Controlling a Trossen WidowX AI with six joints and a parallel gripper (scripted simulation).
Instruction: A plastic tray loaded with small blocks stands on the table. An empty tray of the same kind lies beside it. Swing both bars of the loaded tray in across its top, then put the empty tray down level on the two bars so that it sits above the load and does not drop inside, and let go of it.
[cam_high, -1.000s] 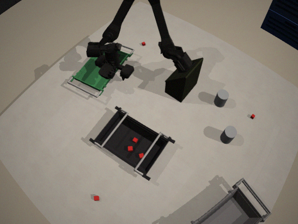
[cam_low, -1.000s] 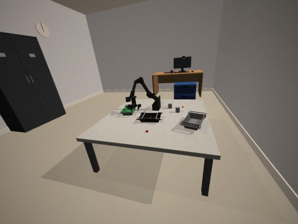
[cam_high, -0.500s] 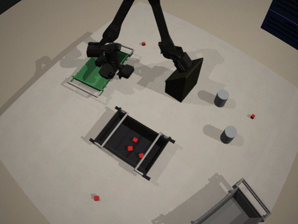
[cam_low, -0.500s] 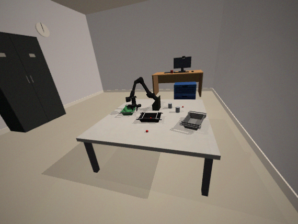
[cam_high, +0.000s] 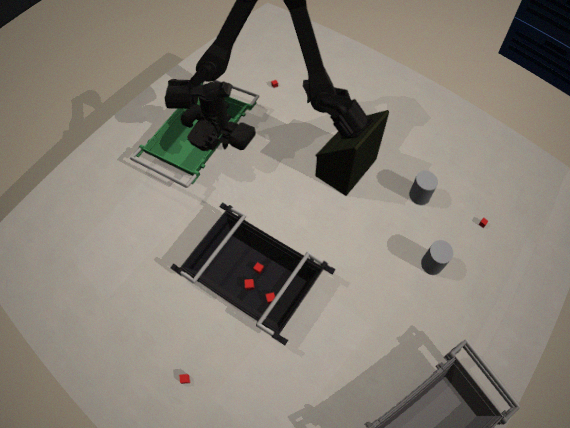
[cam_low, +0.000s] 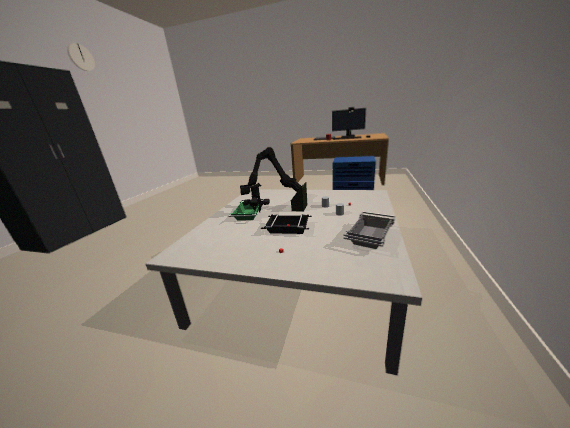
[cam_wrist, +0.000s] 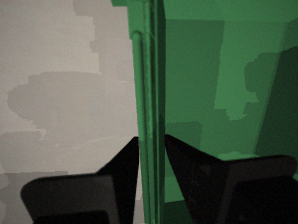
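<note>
The loaded black tray (cam_high: 227, 260) (cam_low: 286, 230) stands mid-table with red blocks (cam_high: 249, 284) inside. Its left bar (cam_high: 220, 248) and right bar (cam_high: 284, 290) both lie across its top. The empty green tray (cam_high: 172, 145) (cam_low: 245, 216) (cam_wrist: 190, 75) stands on the table behind and left of it, its near bar (cam_high: 160, 171) swung out over its end. My gripper (cam_high: 225, 144) (cam_low: 260, 206) (cam_wrist: 151, 139) points down at the green tray's right long side, shut on that wall, one finger outside and one inside. Whether the fingers press firmly is hard to see.
A grey tray (cam_high: 430, 400) (cam_low: 371, 230) stands at the front right. Two grey cylinders (cam_high: 423, 187) (cam_high: 437, 257) stand right of the arm's base (cam_high: 335, 165). Loose red blocks (cam_high: 274, 83) (cam_high: 483, 222) (cam_high: 184, 379) lie on the table.
</note>
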